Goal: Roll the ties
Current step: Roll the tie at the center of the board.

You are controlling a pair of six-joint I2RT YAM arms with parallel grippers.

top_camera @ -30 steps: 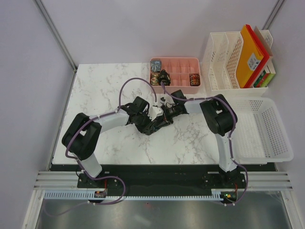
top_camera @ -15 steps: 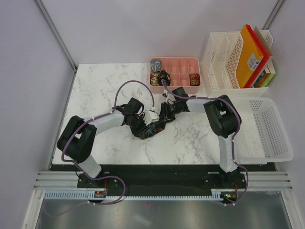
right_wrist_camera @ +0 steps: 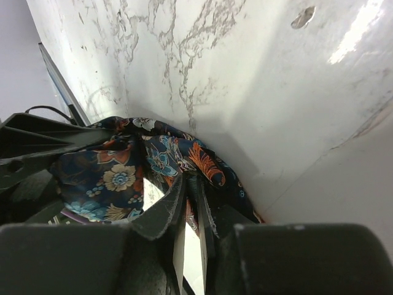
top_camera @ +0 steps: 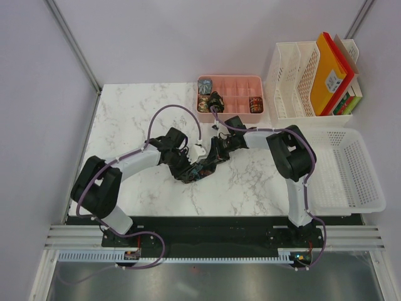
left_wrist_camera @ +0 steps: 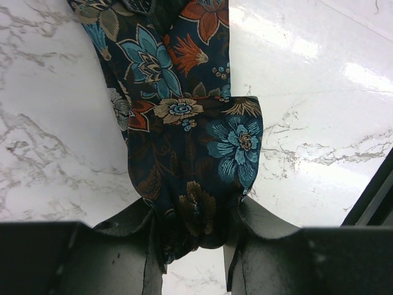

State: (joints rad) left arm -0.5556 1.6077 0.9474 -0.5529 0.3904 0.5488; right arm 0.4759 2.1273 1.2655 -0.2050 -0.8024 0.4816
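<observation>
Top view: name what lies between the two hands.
Only the floral tie, running from the left hand to the right hand; the top view shows it.

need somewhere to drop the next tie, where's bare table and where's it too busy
Bare marble: the back-left corner left of the pink tray, and the near strip in front of the floral tie. Crowded: mid-table, where the left hand and right hand converge on it, up to the tray.
</observation>
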